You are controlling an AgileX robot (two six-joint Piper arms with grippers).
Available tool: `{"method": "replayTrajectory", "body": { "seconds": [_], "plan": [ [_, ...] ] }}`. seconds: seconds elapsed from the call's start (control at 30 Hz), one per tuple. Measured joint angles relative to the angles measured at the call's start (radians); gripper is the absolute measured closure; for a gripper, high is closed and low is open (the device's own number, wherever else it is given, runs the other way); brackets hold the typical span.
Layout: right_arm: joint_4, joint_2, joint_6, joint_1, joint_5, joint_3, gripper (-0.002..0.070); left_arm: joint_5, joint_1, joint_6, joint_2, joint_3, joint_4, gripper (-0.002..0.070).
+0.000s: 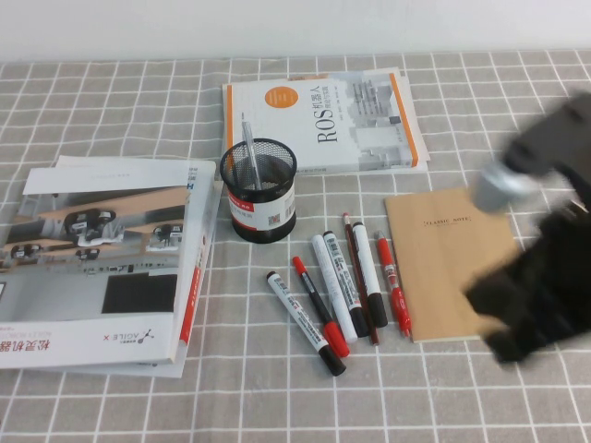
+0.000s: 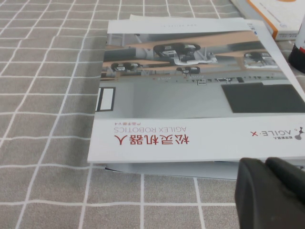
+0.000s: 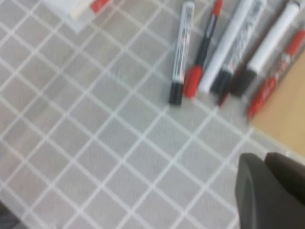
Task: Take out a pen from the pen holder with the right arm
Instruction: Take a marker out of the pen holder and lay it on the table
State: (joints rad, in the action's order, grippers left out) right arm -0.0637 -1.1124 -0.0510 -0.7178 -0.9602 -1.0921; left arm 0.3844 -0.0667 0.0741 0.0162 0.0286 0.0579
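Inspection of the table finds the pen holder (image 1: 260, 189), a black mesh cup with a red and white label, standing upright on the checked cloth (image 1: 277, 397). It sits just beside the right edge of the AgileX brochure (image 1: 92, 268) and in front of the near left corner of the ROS book (image 1: 323, 120). One grey pen (image 1: 249, 152) stands inside it, leaning against the rim, with its upper part above the mesh. This pen is not gripped by anything. A row of loose pens and markers (image 1: 346, 291) lies flat on the cloth on the robot's side of the holder, between it and the brown notebook (image 1: 448, 263), the nearest red pen lying along the notebook's left edge. The right arm (image 1: 545, 240) occupies the right side of the table, overlapping the notebook's right edge in the high view and well apart from the holder. The right gripper (image 3: 265, 164) hangs above bare cloth, near the ends of the loose pens and the notebook's edge. Its fingers are pressed together with nothing between them. The left gripper (image 2: 265, 167) hangs over the cloth at the near edge of the AgileX brochure, on the robot's left. Its fingers likewise meet with no gap and hold nothing.
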Motion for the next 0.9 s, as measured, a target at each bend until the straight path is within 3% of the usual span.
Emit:
{"method": "replayTrajectory", "body": {
  "seconds": [0.37,0.67,0.77,0.9],
  "plan": [
    [0.037,0.258,0.000,0.000,-0.060,0.252,0.0688,0.000,0.000,0.000,0.000,0.000,0.000,0.0678],
    [0.074,0.370,-0.031,0.007,0.241,0.521,0.0688,0.000,0.000,0.000,0.000,0.000,0.000,0.0678],
    [0.072,0.414,-0.038,0.076,0.368,0.615,0.0688,0.000,0.000,0.000,0.000,0.000,0.000,0.0678],
    [0.024,0.511,-0.041,0.258,0.494,0.733,0.0688,0.000,0.000,0.000,0.000,0.000,0.000,0.0678]
  ]
}}
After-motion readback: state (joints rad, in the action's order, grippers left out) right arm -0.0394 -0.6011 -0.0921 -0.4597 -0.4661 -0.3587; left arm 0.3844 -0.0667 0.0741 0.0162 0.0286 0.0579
